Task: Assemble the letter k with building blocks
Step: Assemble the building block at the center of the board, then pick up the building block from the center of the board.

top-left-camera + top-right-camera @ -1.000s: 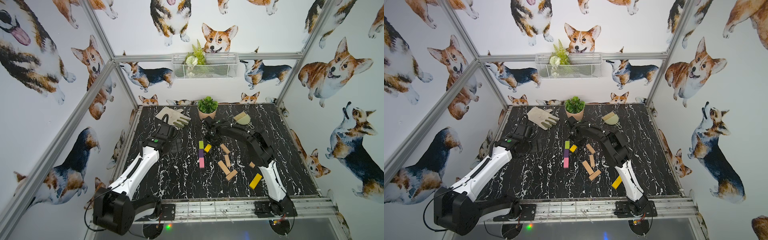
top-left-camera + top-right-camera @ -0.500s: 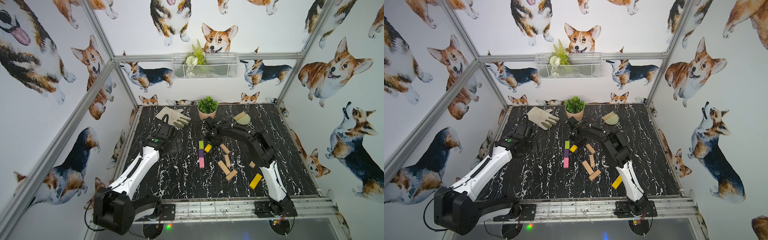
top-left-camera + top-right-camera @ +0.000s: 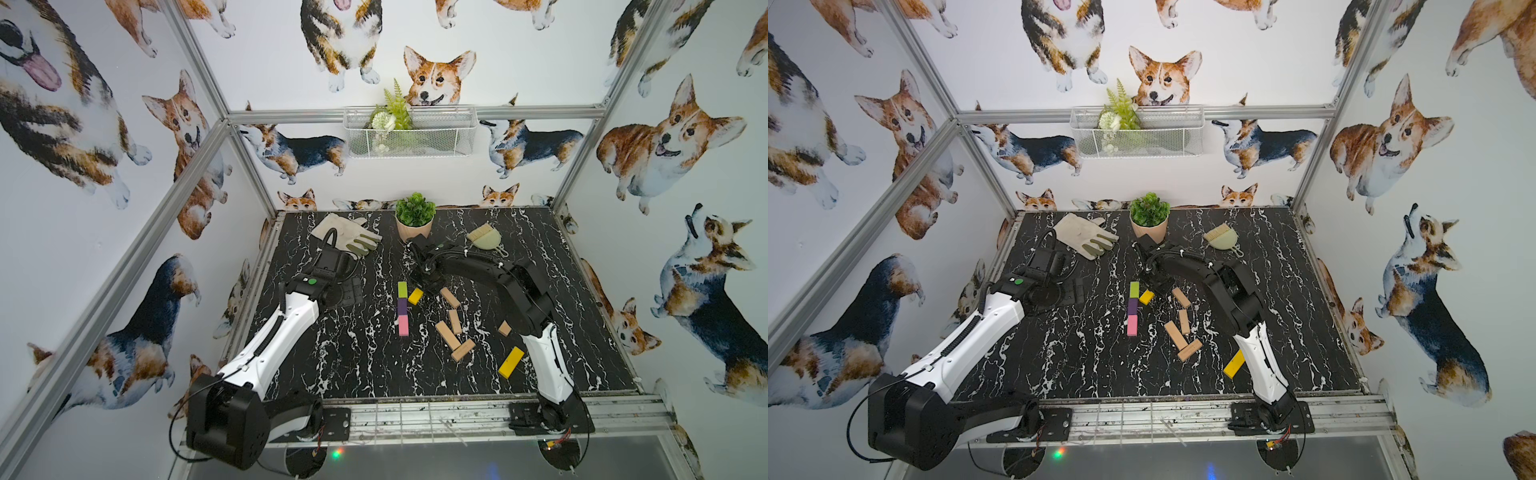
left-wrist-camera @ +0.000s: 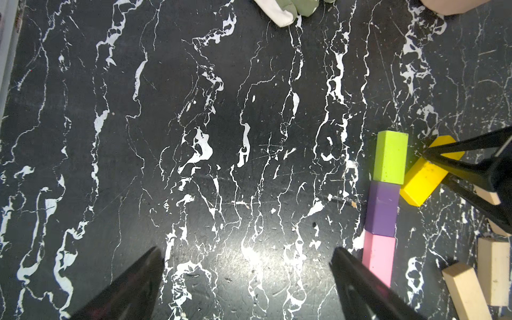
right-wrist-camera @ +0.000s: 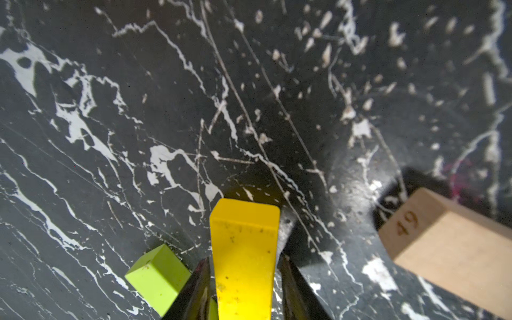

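- Two right fingers are standing on either side of a yellow block, very close to it. I cannot tell if they are squeezing it or letting it go.
- The right gripper is pointing down at the table, near the middle.
- The yellow block is lying flat and slanted. One corner is sitting right where the green block is meeting the purple block.
- The green block, the purple block and the pink block are lying end to end in one straight line, each touching the next. The pink block is lying nearest the front.
- A tan block is lying just beside the right gripper, on the side away from the green block.
- Three more tan blocks are lying in a loose bunch nearer the front.
- One last tan block is peeking out beside the right arm. The other yellow block is lying near it, closer to the front.
- The left fingers are spreading wide with nothing between them.
- The left gripper is hanging over bare table, with the pink block just beside one finger.
- At the back, a glove, a plant and a brush are sitting well apart from the blocks.
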`<state>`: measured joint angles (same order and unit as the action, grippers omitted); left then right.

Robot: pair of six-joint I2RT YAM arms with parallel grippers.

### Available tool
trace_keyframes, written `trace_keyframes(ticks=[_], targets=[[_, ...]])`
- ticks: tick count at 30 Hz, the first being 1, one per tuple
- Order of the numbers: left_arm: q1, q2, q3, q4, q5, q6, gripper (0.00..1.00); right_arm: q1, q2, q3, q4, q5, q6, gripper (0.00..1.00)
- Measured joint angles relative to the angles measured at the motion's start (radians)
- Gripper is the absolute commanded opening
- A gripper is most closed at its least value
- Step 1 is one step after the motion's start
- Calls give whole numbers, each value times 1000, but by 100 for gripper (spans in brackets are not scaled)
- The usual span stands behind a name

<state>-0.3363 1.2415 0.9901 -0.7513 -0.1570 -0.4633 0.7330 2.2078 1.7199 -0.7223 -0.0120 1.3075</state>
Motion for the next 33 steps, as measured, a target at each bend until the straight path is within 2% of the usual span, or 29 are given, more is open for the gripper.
trace_keyframes(ticks=[3, 12, 17, 20, 21, 22, 23, 28, 33], targets=[[0, 0, 0, 0, -3, 0, 96, 0, -11, -13, 12, 0, 3, 67], [-4, -14, -3, 1, -3, 8, 100, 2, -143, -93, 50, 50, 0, 72], [-29, -32, -8, 4, -11, 15, 100, 35, -306, -102, 82, 132, -108, 76], [-75, -34, -8, 5, -29, 18, 100, 42, -410, -137, 80, 138, -244, 77], [-91, -32, -8, 4, -33, 19, 100, 36, -447, -154, 66, 139, -300, 82], [-104, -29, -8, 5, -32, 19, 100, 31, -481, -180, 56, 140, -359, 98], [-111, -24, -8, 4, -32, 19, 100, 25, -519, -216, 31, 146, -417, 100], [-163, -10, -8, 10, -13, -19, 98, 7, -668, -393, -105, 193, -598, 100], [-353, 36, 53, 31, -11, -76, 97, -130, -853, -538, -193, 275, -579, 100]])
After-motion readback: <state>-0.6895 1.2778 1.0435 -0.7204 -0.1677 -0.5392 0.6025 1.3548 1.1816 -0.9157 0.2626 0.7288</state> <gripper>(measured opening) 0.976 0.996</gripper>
